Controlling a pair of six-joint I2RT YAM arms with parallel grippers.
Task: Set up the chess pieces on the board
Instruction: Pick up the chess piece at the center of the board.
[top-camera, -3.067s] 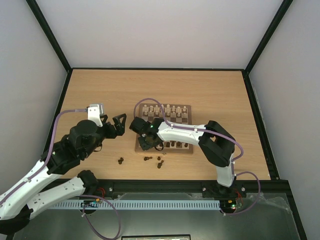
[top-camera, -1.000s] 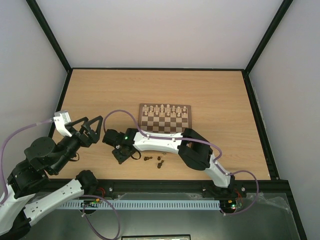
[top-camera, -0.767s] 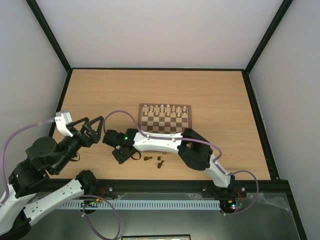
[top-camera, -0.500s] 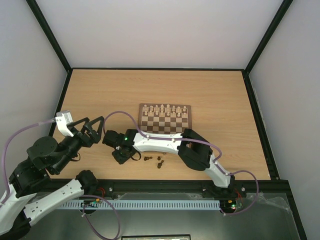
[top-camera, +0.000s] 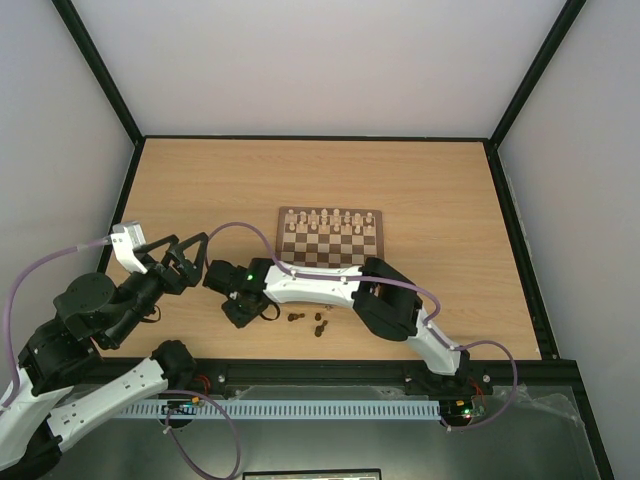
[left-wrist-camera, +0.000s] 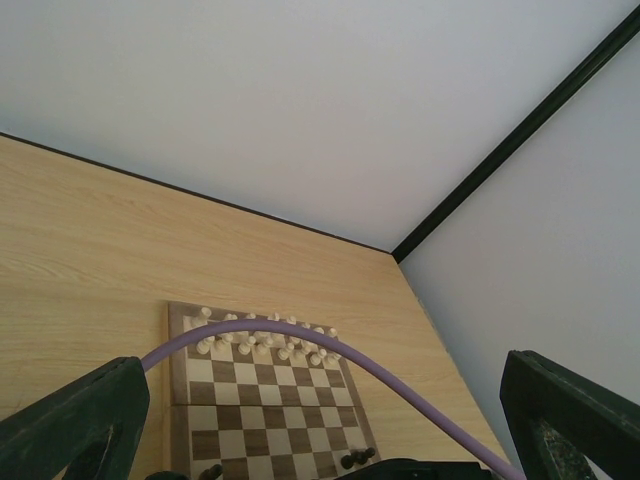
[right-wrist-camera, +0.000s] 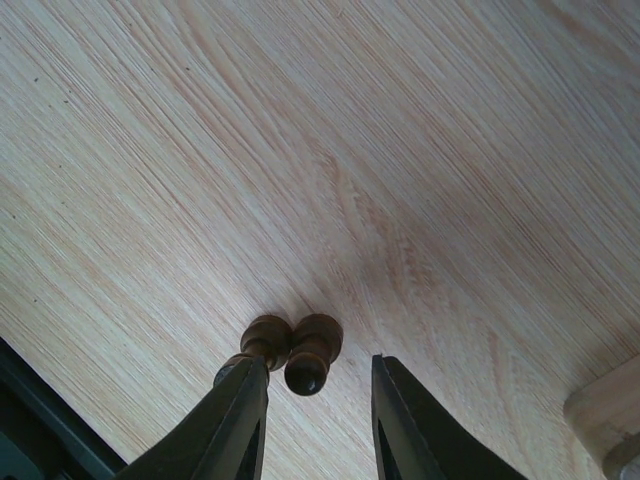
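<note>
Two dark brown chess pieces (right-wrist-camera: 312, 355) lie side by side on the bare table. My right gripper (right-wrist-camera: 315, 400) hangs over them, open by a narrow gap, with one piece between the fingers and the other against the left finger (right-wrist-camera: 240, 420). From above, this gripper (top-camera: 238, 312) is left of the board (top-camera: 330, 262). More dark pieces (top-camera: 319, 322) lie on the table near the front edge. The board (left-wrist-camera: 270, 410) carries cream pieces on its far rows and a few dark pieces (left-wrist-camera: 355, 458) at its near edge. My left gripper (top-camera: 193, 240) is wide open and holds nothing.
My right arm (top-camera: 320, 285) stretches across the front of the board and hides its near rows from above. A purple cable (left-wrist-camera: 300, 335) arches across the left wrist view. Black frame posts and pale walls (top-camera: 320, 60) bound the table.
Since three seconds ago my right arm swung from the board out to the table on its left, and my left arm drew back leftward. In the last second the right jaws narrowed slightly.
</note>
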